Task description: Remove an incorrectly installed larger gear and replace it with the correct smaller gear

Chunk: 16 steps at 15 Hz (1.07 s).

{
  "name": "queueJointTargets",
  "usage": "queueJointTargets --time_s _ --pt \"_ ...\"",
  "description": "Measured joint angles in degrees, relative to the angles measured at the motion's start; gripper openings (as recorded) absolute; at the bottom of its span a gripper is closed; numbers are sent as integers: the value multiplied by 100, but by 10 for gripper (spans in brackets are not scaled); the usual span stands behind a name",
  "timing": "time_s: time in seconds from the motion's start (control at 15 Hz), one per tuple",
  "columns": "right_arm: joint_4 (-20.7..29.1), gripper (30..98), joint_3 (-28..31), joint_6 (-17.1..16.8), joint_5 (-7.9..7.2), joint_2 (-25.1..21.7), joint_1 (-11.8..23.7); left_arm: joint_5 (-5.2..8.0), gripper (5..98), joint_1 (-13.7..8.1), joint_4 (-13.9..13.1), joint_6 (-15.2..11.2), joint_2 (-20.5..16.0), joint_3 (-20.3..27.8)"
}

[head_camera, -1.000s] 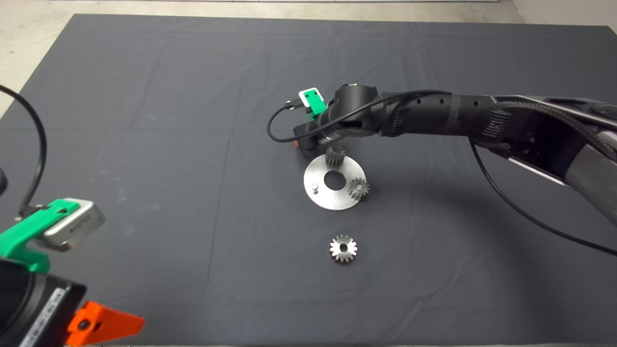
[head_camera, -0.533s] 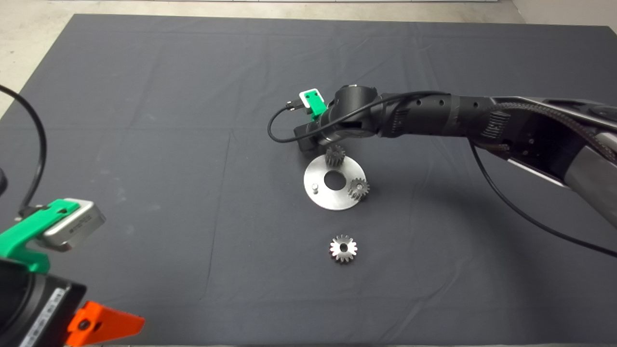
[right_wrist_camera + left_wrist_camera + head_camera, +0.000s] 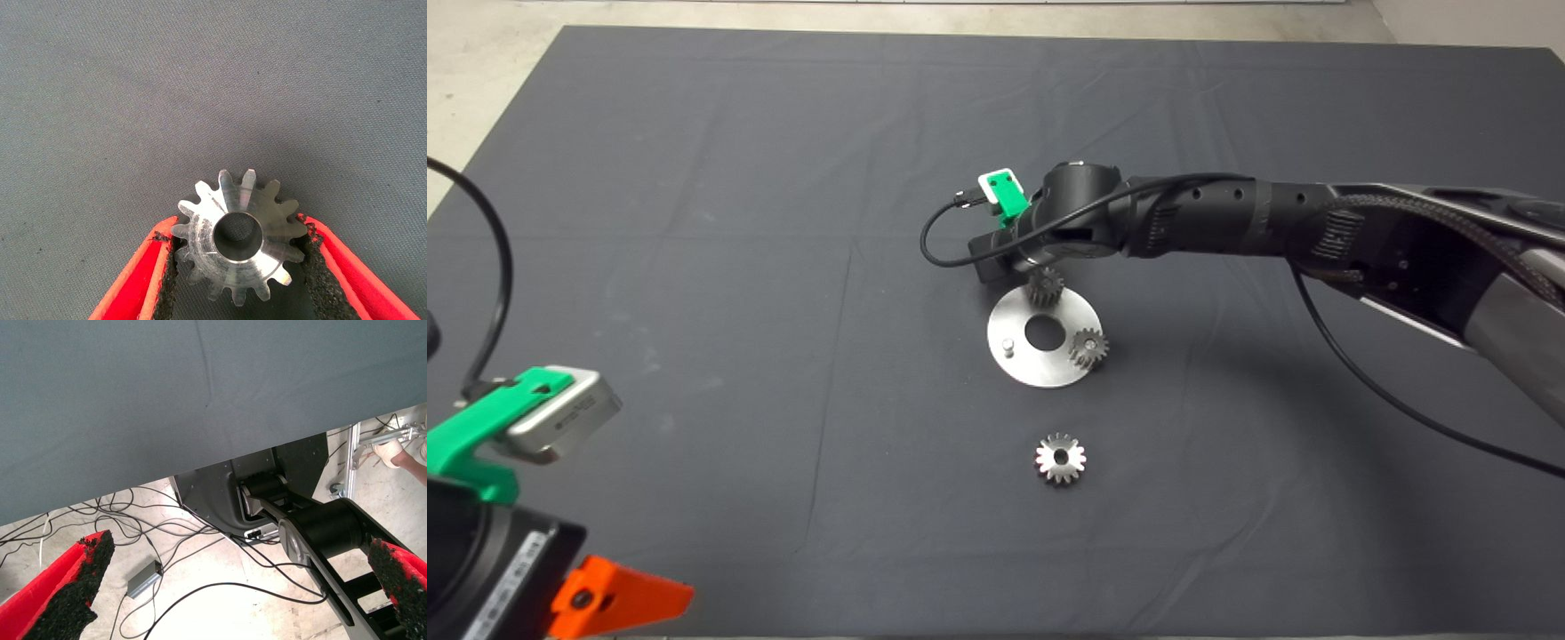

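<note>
1. Plenty of bare dark mat (image 3: 694, 267) all around, and the counter's mat edge stays well clear of the steel disc (image 3: 1021, 360) in the middle.
2. Count them: three gears in the head view, one disc, one bare pin (image 3: 1007, 345) on it.
3. Right end effector (image 3: 235, 267) is down at the mat beyond the disc's far rim, red fingers (image 3: 143, 280) clamped on both sides of the smaller gear (image 3: 1045, 286).
4. A second small gear (image 3: 1088, 348) sits on the disc's right edge.
5. The larger gear (image 3: 1059, 459) lies flat on the mat, near side of the disc, well apart.
6. Left end effector (image 3: 233, 593) waits spread wide at lower left.
</note>
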Motion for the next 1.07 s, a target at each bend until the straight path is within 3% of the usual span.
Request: queueJointTargets --time_s 0.87,1.07 --pt "-69 401 26 -61 -23 9 -17 2 976 0 -1 0 2 0" --pt "-71 401 335 -59 -123 -52 16 0 976 0 0 0 2 0"
